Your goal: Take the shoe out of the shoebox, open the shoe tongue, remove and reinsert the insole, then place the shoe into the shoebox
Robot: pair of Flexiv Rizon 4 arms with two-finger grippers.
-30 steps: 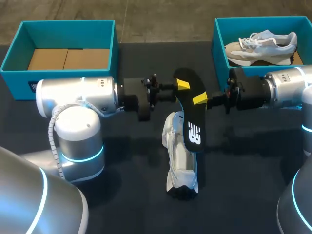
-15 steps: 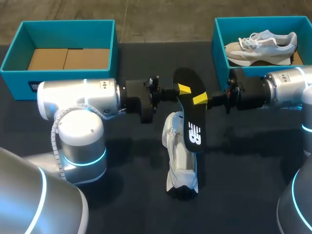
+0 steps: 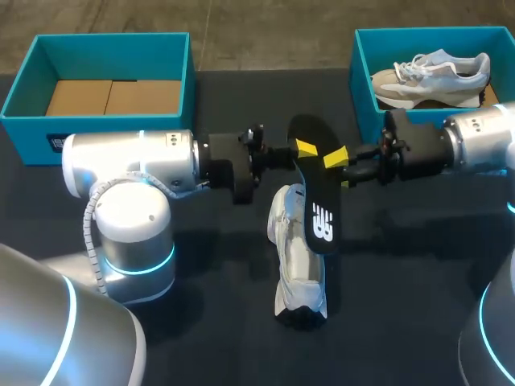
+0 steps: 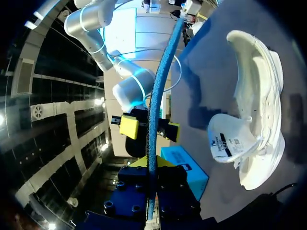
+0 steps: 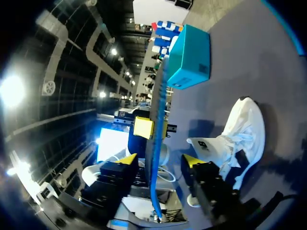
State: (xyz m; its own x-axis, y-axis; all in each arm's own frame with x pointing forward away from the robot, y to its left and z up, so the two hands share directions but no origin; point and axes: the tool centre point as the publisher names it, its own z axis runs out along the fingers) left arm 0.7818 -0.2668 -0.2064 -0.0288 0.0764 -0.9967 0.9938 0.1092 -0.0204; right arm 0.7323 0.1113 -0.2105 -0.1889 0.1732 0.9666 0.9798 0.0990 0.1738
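Dark counter (image 3: 201,322): left claw (image 3: 302,149) clamped on flat black foam insole (image 3: 318,201) held face-up over white mesh sneaker (image 3: 296,257); right claw (image 3: 339,165) spread apart, straddling the insole.

- Cannot see the collar of the white mesh sneaker (image 3: 291,261) from the head view: covered by the black foam insole (image 3: 318,189).
- See only 1 yellow fingertip (image 3: 304,147) of the left gripper (image 3: 301,149) there; other behind the insole.
- Lose most of the right-hand teal cardboard box's (image 3: 364,84) front wall behind the right arm (image 3: 475,141).
- Cannot read the small tongue label (image 4: 224,143).
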